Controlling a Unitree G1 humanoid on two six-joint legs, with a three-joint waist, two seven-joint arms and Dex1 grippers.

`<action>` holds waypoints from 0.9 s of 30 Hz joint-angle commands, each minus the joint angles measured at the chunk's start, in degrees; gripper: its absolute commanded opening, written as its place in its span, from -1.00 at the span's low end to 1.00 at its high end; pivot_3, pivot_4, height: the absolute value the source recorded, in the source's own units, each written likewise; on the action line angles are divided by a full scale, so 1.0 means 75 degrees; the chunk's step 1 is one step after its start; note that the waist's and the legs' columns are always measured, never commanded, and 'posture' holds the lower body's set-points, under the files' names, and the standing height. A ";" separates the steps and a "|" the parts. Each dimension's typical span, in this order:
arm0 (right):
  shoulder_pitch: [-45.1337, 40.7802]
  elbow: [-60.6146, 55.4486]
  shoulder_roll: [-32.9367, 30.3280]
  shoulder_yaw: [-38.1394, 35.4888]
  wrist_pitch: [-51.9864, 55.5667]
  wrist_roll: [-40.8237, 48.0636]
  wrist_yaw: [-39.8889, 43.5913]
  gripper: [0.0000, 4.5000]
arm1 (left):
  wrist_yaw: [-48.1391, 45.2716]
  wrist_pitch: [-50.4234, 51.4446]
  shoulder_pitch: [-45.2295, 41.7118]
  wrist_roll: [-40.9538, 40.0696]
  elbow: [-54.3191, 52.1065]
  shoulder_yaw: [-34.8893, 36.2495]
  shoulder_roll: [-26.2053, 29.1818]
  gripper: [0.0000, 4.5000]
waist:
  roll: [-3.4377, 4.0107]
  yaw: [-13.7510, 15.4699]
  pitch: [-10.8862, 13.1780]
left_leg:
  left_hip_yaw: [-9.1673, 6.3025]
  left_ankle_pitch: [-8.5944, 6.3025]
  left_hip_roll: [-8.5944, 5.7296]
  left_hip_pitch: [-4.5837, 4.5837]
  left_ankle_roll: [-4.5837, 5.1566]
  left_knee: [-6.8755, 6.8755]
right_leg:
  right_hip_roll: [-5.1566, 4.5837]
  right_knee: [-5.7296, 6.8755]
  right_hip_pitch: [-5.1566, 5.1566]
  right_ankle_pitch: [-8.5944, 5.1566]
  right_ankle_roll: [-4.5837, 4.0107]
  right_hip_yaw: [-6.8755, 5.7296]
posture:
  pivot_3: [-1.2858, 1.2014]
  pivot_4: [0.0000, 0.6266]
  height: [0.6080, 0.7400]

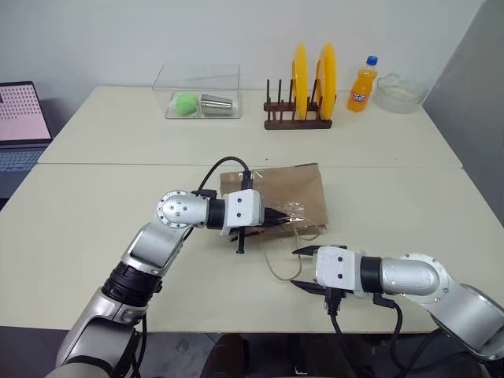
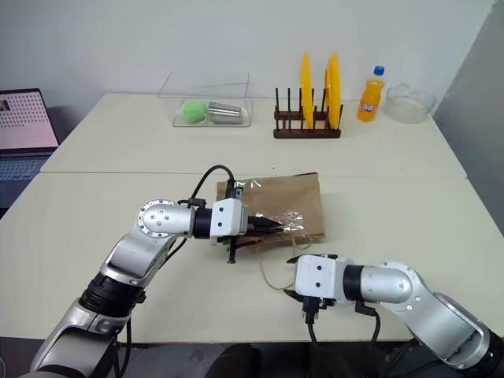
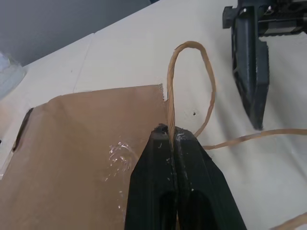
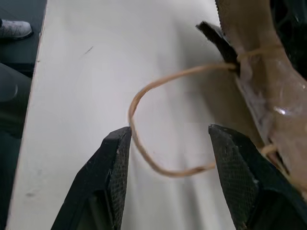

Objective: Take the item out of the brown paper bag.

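The brown paper bag (image 1: pixel 283 189) lies flat in the middle of the table, its mouth toward me. My left gripper (image 3: pixel 169 132) is shut on one of the bag's tan string handles (image 3: pixel 192 45) at the mouth edge and holds it a little above the table. The bag's other handle loop (image 4: pixel 139 98) lies on the table in front of the bag. My right gripper (image 1: pixel 301 268) stands open just right of that loop, nothing between its fingers (image 4: pixel 115 158). The item is hidden.
Along the back of the table stand a clear box (image 1: pixel 201 94) with a green ball and a metal cup, a wooden rack (image 1: pixel 299 118) with two yellow plates, an orange soda bottle (image 1: pixel 362 83) and a glass bowl (image 1: pixel 400 92). A laptop (image 1: pixel 20 118) sits far left.
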 commanded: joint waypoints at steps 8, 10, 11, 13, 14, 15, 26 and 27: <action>-0.0104 0.0769 0.0313 0.0741 -0.0936 -0.1638 0.0599 0.19 | 0.0036 -0.0007 -0.0098 -0.0046 -0.0238 0.0277 0.0119 -0.99 | 0.0000 0.0000 0.0000 | 0.0000 -0.0001 -0.0002 0.0000 0.0003 0.0002 | -0.0002 0.0004 -0.0001 0.0000 -0.0001 -0.0001 | 0.03 -0.52 1.00; 0.0026 0.0757 0.0336 0.0666 -0.0965 -0.1723 0.0630 0.19 | 0.0027 -0.0011 -0.0111 -0.0056 -0.0237 0.0296 0.0138 -0.99 | 0.0001 0.0000 0.0000 | 0.0000 -0.0001 -0.0002 0.0000 0.0003 0.0004 | -0.0002 0.0005 -0.0001 0.0000 -0.0001 -0.0001 | 0.03 -0.52 1.00; 0.0075 0.0770 0.0388 0.0635 -0.0957 -0.1771 0.0604 0.19 | 0.0026 -0.0009 -0.0111 -0.0066 -0.0244 0.0304 0.0148 -0.99 | 0.0001 0.0000 0.0000 | -0.0001 -0.0001 -0.0002 0.0001 0.0003 0.0005 | -0.0002 0.0006 -0.0001 0.0000 -0.0001 -0.0001 | 0.03 -0.52 1.00; 0.0086 0.0899 0.0603 0.0702 -0.0962 -0.1939 0.0536 0.19 | 0.0022 0.0005 -0.0100 -0.0100 -0.0276 0.0321 0.0177 -0.99 | 0.0000 0.0000 0.0000 | -0.0001 -0.0001 -0.0002 0.0001 0.0004 0.0007 | -0.0002 0.0010 -0.0001 0.0000 -0.0001 -0.0001 | 0.03 -0.52 1.00; 0.0100 0.0963 0.0734 0.0725 -0.0972 -0.1966 0.0526 0.11 | 0.0015 0.0023 -0.0098 -0.0121 -0.0289 0.0333 0.0188 -1.00 | 0.0001 -0.0002 0.0000 | -0.0001 -0.0001 -0.0002 0.0002 0.0003 0.0008 | -0.0002 0.0011 -0.0001 0.0001 -0.0001 -0.0001 | 0.03 -0.52 1.00; 0.0128 0.1007 0.0839 0.0743 -0.0967 -0.1994 0.0529 0.01 | 0.0005 0.0050 -0.0095 -0.0147 -0.0307 0.0352 0.0199 -1.00 | 0.0002 -0.0005 -0.0001 | 0.0000 -0.0001 -0.0002 0.0002 0.0003 0.0010 | -0.0001 0.0013 -0.0001 0.0001 -0.0001 0.0000 | 0.03 -0.52 1.00; 0.0518 0.1895 0.1590 0.0966 -0.0729 -0.2520 0.0434 -0.99 | 0.0281 0.1456 -0.0553 -0.0852 -0.0614 0.1019 0.0327 -1.00 | 0.0001 -0.0007 -0.0001 | -0.0004 -0.0001 -0.0001 0.0004 0.0003 0.0017 | 0.0000 0.0021 0.0000 0.0001 -0.0002 -0.0002 | 0.03 -0.52 1.00; 0.0541 0.1932 0.1618 0.1012 -0.0708 -0.2587 0.0455 -0.99 | 0.0380 0.1737 -0.0647 -0.0964 -0.0655 0.1106 0.0290 -1.00 | 0.0001 -0.0007 -0.0001 | -0.0006 -0.0001 -0.0001 0.0003 0.0004 0.0024 | 0.0001 0.0026 0.0001 0.0001 -0.0002 -0.0004 | 0.03 -0.52 1.00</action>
